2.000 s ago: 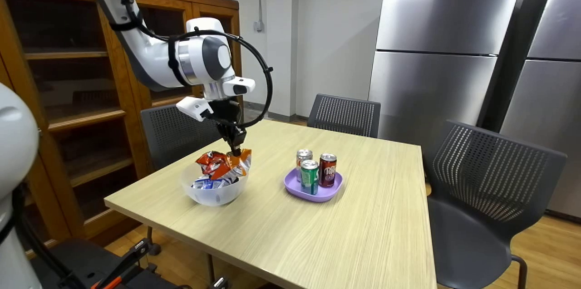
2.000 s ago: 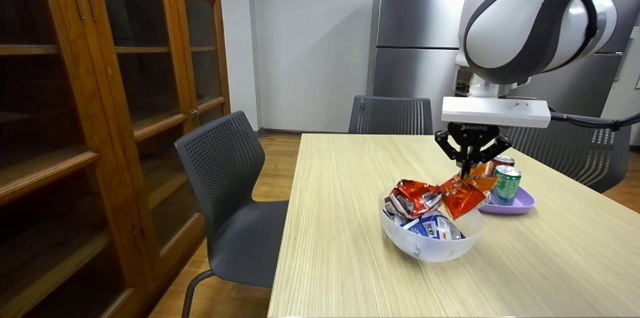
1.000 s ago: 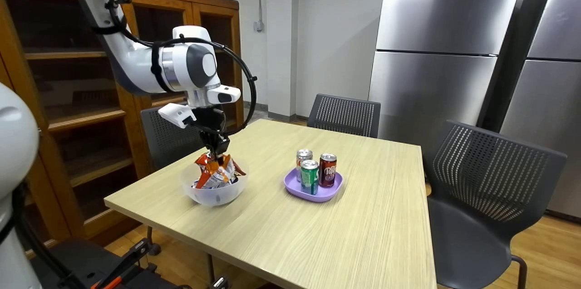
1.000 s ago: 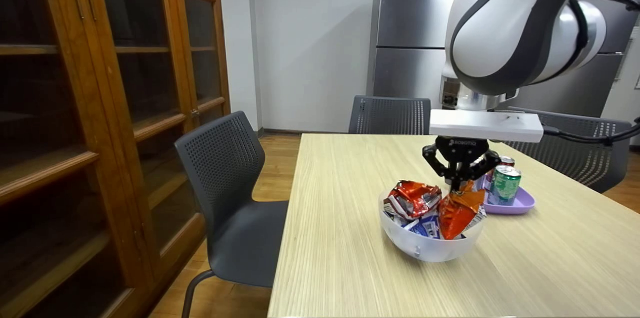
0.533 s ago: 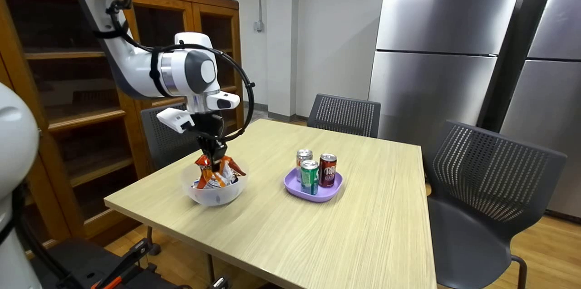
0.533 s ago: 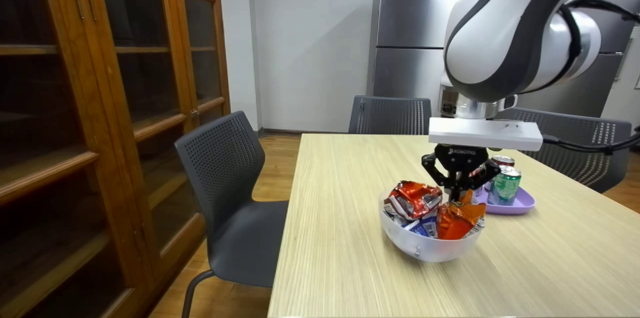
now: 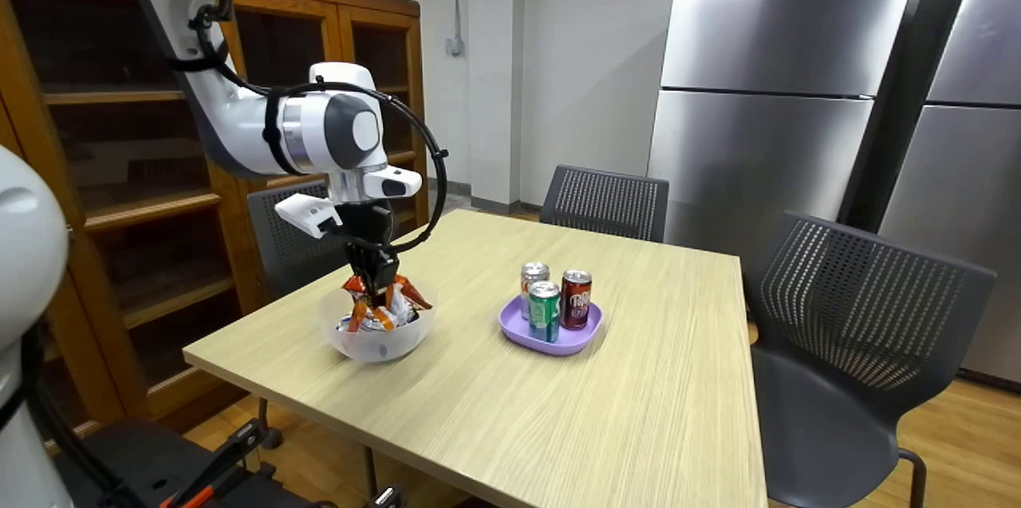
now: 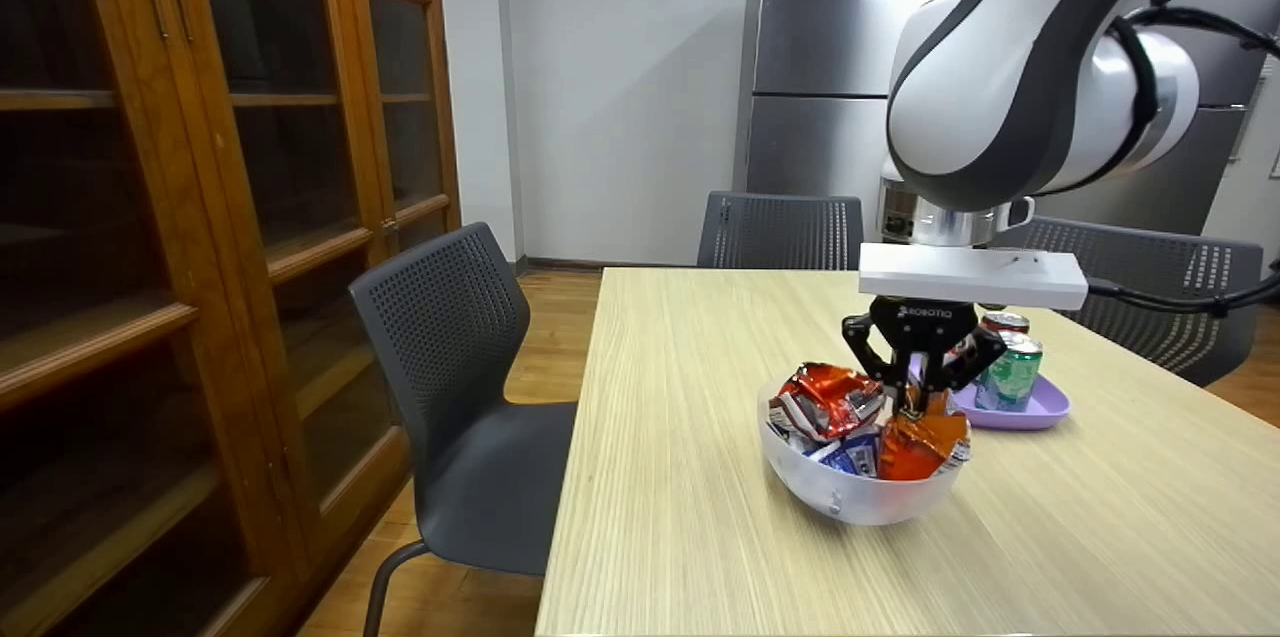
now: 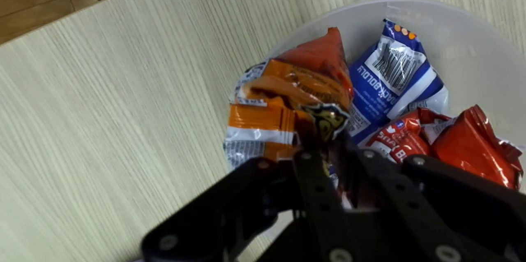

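Though creased, a bright orange packet (image 9: 298, 89)

Crumpled orange-and-white snack bag (image 8: 918, 447), slumped in a translucent bowl (image 8: 862, 502), upper end above the rim, three o'clock in an exterior view, nine o'clock in the wrist view

Orange bag (image 8: 920, 445) of glossy foil
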Tool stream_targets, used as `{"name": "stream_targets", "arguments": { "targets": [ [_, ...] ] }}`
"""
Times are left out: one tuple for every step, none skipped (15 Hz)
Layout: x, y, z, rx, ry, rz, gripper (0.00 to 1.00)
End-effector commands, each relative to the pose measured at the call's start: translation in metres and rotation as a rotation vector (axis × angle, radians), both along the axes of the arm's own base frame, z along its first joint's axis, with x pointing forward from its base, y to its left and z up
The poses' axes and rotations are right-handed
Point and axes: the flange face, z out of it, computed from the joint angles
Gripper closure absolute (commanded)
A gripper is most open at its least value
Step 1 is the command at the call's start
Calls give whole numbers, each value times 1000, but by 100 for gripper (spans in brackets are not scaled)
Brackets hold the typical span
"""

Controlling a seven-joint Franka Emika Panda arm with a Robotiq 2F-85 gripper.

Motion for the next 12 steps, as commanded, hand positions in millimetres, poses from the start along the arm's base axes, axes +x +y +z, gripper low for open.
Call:
{"name": "stream_targets", "arguments": {
  "targets": [
    [1, -5, 10, 7, 11, 11, 52],
    [2, -6, 12, 9, 7, 11, 44],
    [2, -7, 14, 11, 3, 11, 37],
    [3, -9, 17, 12, -2, 10, 29],
    [4, -10, 20, 15, -6, 9, 22],
    [5, -12, 22, 19, -12, 8, 13],
    [6, -13, 25, 23, -17, 7, 7],
    [6, -14, 27, 26, -20, 7, 1],
    [7, -16, 29, 27, -24, 9, 0],
    [8, -16, 30, 27, -26, 11, 0],
    [8, -17, 31, 26, -27, 14, 0],
    [9, -18, 31, 26, -28, 16, 0]
  ]
}}
